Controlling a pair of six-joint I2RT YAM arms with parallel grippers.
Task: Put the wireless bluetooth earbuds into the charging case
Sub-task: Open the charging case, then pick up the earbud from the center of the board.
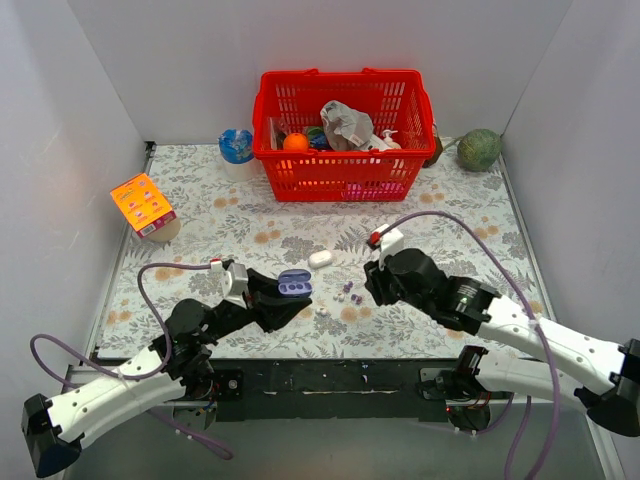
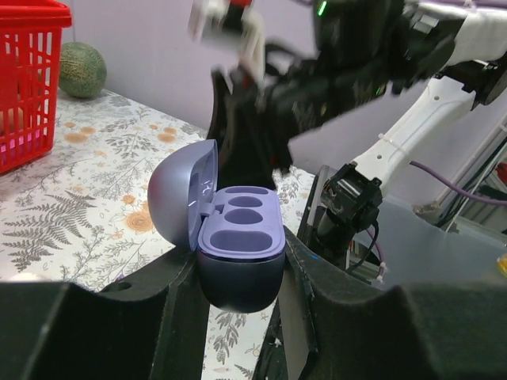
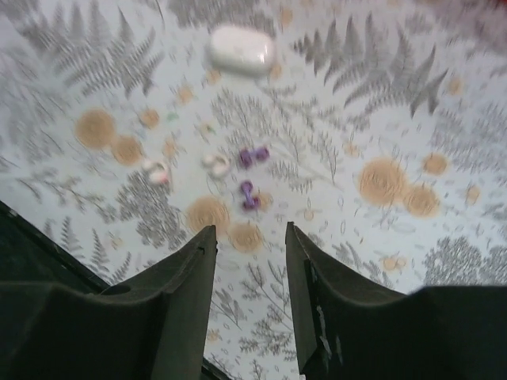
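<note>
While left gripper (image 2: 242, 273) clamps open glossy purple oval case (image 2: 238, 237), right gripper (image 3: 249, 261), fingers parted and empty, hovers over tiny purple earbuds (image 3: 252, 174); they may roll when pinched.

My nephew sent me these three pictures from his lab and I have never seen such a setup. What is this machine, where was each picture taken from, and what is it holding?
These are two robot arms bolted at a table's near edge.

The overhead picture looks down on both. The other two come from cameras on each wrist.

The left gripper is shut on an open bluish-purple oval charging case, lid up, both sockets empty.

The right gripper is open and holds nothing, above the floral mat. Below it lie tiny purple earbuds, two whitish buds and a closed glossy white oval case.

Farther back stand a red plastic basket of odds and ends, an orange carton, a blue-white cup and a green melon-like ball.
</note>
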